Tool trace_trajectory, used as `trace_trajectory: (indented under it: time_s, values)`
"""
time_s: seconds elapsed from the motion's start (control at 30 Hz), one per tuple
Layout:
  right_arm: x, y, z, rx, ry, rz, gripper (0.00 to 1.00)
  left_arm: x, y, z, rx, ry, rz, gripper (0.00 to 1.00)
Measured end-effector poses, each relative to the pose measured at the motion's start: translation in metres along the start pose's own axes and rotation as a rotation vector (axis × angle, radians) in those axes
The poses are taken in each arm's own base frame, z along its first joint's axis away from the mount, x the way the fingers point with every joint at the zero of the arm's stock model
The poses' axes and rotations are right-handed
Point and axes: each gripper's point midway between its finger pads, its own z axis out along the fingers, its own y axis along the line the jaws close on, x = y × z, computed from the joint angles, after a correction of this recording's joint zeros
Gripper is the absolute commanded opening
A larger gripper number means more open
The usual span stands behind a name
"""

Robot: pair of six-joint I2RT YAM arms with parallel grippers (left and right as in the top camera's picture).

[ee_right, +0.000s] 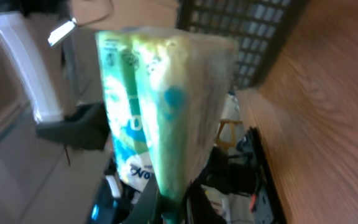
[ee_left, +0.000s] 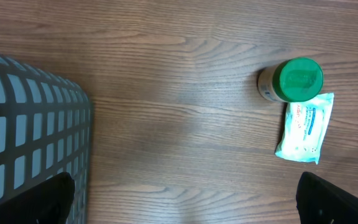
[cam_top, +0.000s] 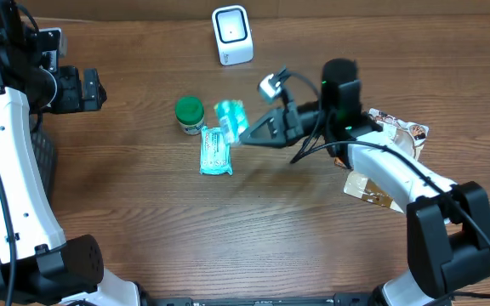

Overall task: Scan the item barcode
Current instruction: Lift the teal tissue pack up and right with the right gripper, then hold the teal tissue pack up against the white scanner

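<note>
Rising straight out of the right jaws, the teal packet (ee_right: pixel 166 106) has its long axis in line with the fingers in the right wrist view, its pinched lower end clamped between them and its broad upper end pointing away from the wrist. The right jaws are closed tight on that lower edge. From overhead the packet (cam_top: pixel 230 119) sits near the middle of the surface at the tip of the right arm, which reaches leftward; it lies just beside the green-lidded jar (cam_top: pixel 189 115) and above one corner of the flat wipes pack (cam_top: pixel 215 151), with the white scanner (cam_top: pixel 232 34) well apart at the far edge. The packet is soft, glossy plastic, teal and pale green with white patches and some dark lettering near the bottom, too blurred to read; a seam runs down its length. No barcode can be made out. The left jaws stand wide apart with nothing between them, hovering over bare wood beside the grey lattice basket (ee_left: pixel 36 124), whose contents cannot be told. The jar stands upright with its lid on, touching the wipes pack. Two printed snack bags (cam_top: pixel 398 129) lie by the right arm.
</note>
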Motion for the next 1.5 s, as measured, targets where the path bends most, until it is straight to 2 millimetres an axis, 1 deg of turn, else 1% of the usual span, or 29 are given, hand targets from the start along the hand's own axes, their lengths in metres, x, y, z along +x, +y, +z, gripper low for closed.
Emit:
trace_trajectory:
  time_s: [0.1, 0.17, 0.23, 0.37, 0.43, 0.5, 0.53, 0.57, 0.67, 0.7, 0.77, 0.8, 0.9, 0.97, 1.03, 1.1, 1.17, 1.23, 1.3, 1.33, 1.4, 1.5]
  values:
    - [0.005, -0.023, 0.003, 0.064, -0.035, 0.070, 0.04, 0.000, 0.000, 0.000, 0.000, 0.000, 0.000, 0.99]
    - [0.007, -0.039, 0.002, 0.123, -0.066, 0.100, 0.04, 0.000, 0.000, 0.000, 0.000, 0.000, 0.000, 1.00]
    - [0.012, -0.060, -0.001, 0.211, -0.097, 0.149, 0.04, 0.000, 0.000, 0.000, 0.000, 0.000, 0.000, 1.00]
    - [0.034, -0.102, -0.015, 0.450, -0.113, 0.284, 0.04, 0.000, 0.000, 0.000, 0.000, 0.000, 0.000, 1.00]
    - [0.042, -0.114, -0.025, 0.589, -0.100, 0.314, 0.04, 0.000, 0.000, 0.000, 0.000, 0.000, 0.000, 0.99]
    - [0.037, -0.113, -0.036, 0.736, -0.091, 0.297, 0.04, 0.000, 0.000, 0.000, 0.000, 0.000, 0.000, 1.00]
    - [0.024, -0.106, -0.041, 0.818, -0.101, 0.244, 0.04, 0.000, 0.000, 0.000, 0.000, 0.000, 0.000, 0.99]
    - [0.019, -0.103, -0.043, 0.842, -0.106, 0.223, 0.04, 0.000, 0.000, 0.000, 0.000, 0.000, 0.000, 1.00]
    - [-0.025, -0.073, -0.056, 0.998, -0.179, 0.052, 0.04, 0.000, 0.000, 0.000, 0.000, 0.000, 0.000, 0.99]
    - [-0.041, -0.061, -0.060, 1.040, -0.216, -0.010, 0.04, 0.000, 0.000, 0.000, 0.000, 0.000, 0.000, 1.00]
    - [-0.077, -0.028, -0.071, 1.134, -0.317, -0.154, 0.04, 0.000, 0.000, 0.000, 0.000, 0.000, 0.000, 1.00]
    - [-0.091, -0.016, -0.077, 1.174, -0.363, -0.213, 0.04, 0.000, 0.000, 0.000, 0.000, 0.000, 0.000, 0.99]
    - [-0.139, 0.032, -0.093, 1.281, -0.548, -0.422, 0.04, 0.000, 0.000, 0.000, 0.000, 0.000, 0.000, 1.00]
    - [-0.159, 0.056, -0.100, 1.339, -0.646, -0.531, 0.04, 0.000, 0.000, 0.000, 0.000, 0.000, 0.000, 1.00]
    - [-0.175, 0.074, -0.104, 1.402, -0.727, -0.635, 0.04, 0.000, 0.000, 0.000, 0.000, 0.000, 0.000, 1.00]
    - [-0.191, 0.085, -0.105, 1.475, -0.792, -0.733, 0.04, 0.000, 0.000, 0.000, 0.000, 0.001, 0.000, 1.00]
    - [-0.206, 0.088, -0.106, 1.546, -0.839, -0.805, 0.04, 0.000, 0.000, 0.000, 0.000, 0.000, 0.000, 0.99]
    - [-0.222, 0.076, -0.107, 1.632, -0.859, -0.861, 0.04, 0.000, 0.000, 0.000, 0.000, 0.000, 0.000, 0.99]
    - [-0.237, 0.053, -0.108, 1.710, -0.857, -0.897, 0.04, 0.000, 0.000, 0.000, 0.000, 0.000, 0.000, 0.99]
    - [-0.243, 0.037, -0.109, 1.753, -0.838, -0.908, 0.04, 0.000, 0.000, 0.000, 0.000, -0.001, 0.000, 1.00]
    - [-0.252, -0.004, -0.107, 1.836, -0.767, -0.932, 0.04, 0.000, 0.000, 0.000, 0.001, 0.000, 0.000, 0.99]
    - [-0.261, -0.053, -0.104, 1.917, -0.674, -0.971, 0.04, 0.000, 0.000, 0.000, 0.000, 0.000, 0.000, 0.99]
